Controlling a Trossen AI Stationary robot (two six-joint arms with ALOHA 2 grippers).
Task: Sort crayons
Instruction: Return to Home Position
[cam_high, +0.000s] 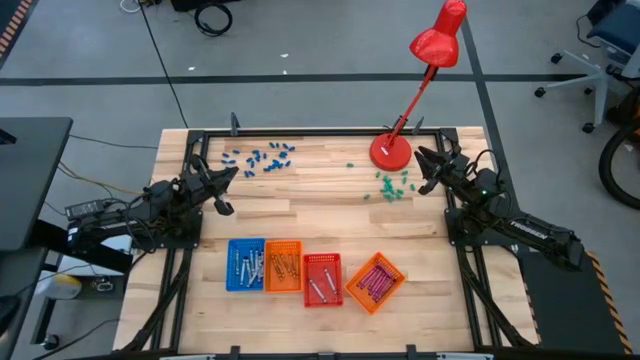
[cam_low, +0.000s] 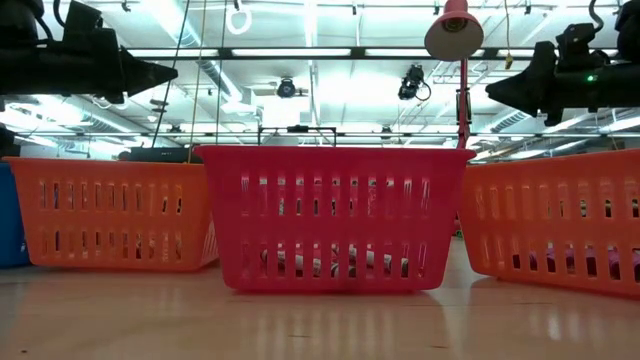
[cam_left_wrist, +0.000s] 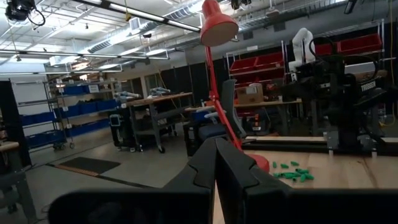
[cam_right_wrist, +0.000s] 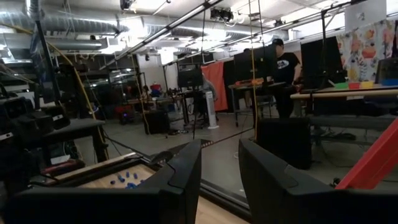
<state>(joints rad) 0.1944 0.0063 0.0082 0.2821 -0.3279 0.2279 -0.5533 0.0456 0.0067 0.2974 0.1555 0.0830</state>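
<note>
Crayons lie in four small trays along the near edge: silvery ones in a blue tray (cam_high: 245, 265), orange ones in an orange tray (cam_high: 283, 266), silvery ones in a red tray (cam_high: 322, 280) and magenta ones in a turned orange tray (cam_high: 375, 282). In the low view the red tray (cam_low: 335, 215) stands in the middle. My left gripper (cam_high: 226, 190) is shut and empty, raised over the table's left side; it also shows in its wrist view (cam_left_wrist: 216, 163). My right gripper (cam_high: 424, 170) is open and empty, raised at the right, and shows in its wrist view (cam_right_wrist: 220, 163).
Stubby blue bits (cam_high: 262, 157) lie scattered at the far left, stubby green bits (cam_high: 392, 186) near the red desk lamp's base (cam_high: 390, 152) at the far right. The lamp's head (cam_high: 440, 35) reaches out beyond the far edge. A person (cam_right_wrist: 286, 68) stands in the room behind.
</note>
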